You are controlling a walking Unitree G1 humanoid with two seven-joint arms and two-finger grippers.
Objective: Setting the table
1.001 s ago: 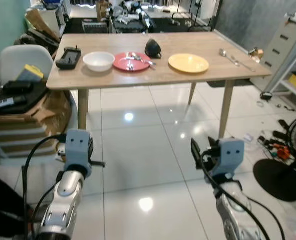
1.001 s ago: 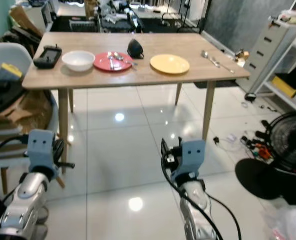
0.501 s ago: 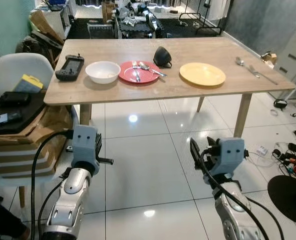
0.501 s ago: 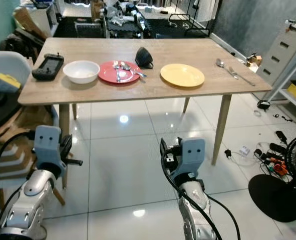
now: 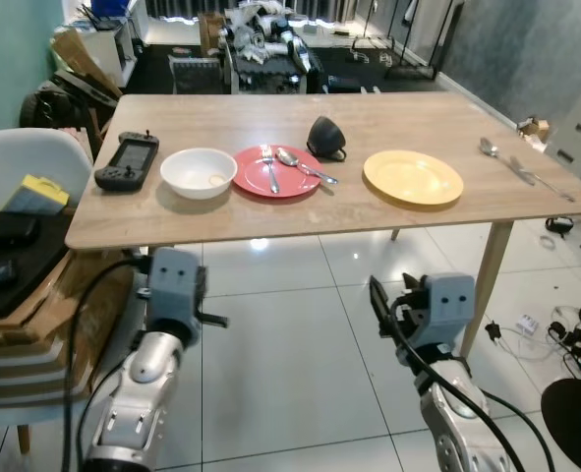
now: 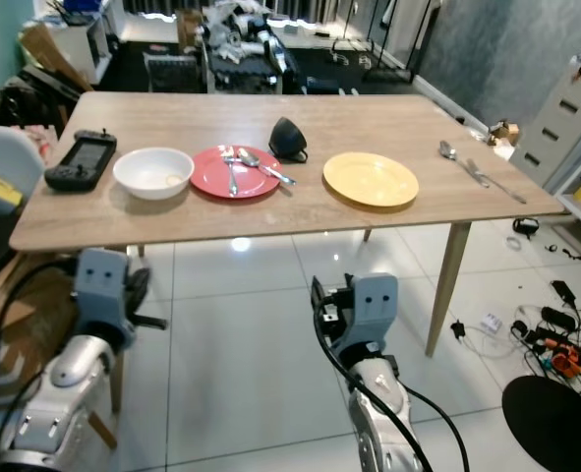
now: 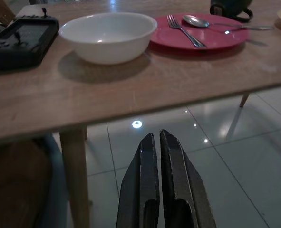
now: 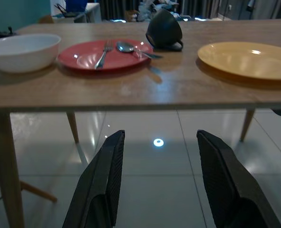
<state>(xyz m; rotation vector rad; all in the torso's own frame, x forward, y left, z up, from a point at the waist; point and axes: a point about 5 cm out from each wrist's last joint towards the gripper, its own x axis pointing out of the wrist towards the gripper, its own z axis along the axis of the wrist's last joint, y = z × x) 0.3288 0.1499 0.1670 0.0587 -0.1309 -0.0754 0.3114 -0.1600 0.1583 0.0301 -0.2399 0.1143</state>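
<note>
While both arms are held in front of the table [image 5: 221, 221], nothing is gripped yet. Left to right along the tabletop: black handheld console [image 5: 126, 162] at about 10 o'clock from the robot, white bowl [image 5: 199, 172] just beside it, then red plate [image 5: 277, 170] touching or nearly touching the bowl, with fork [image 5: 269, 167] and spoon [image 5: 303, 165] lying on it, probably parked there for later sorting. Black mug [image 5: 325, 138] lies tipped on its side at 12 o'clock, just behind the red plate. Yellow plate [image 5: 413, 177] sits bare at 1 o'clock, likely a place setting waiting for cutlery. Second spoon [image 5: 490, 149] and a knife or fork (can't tell) lie close together at 2 o'clock near the right edge. Left gripper [image 7: 159, 142] has fingers pressed together, empty, aimed toward the bowl. Right gripper [image 8: 160, 142] is spread wide, empty, facing the red plate and mug, apparently readied for a pick.
</note>
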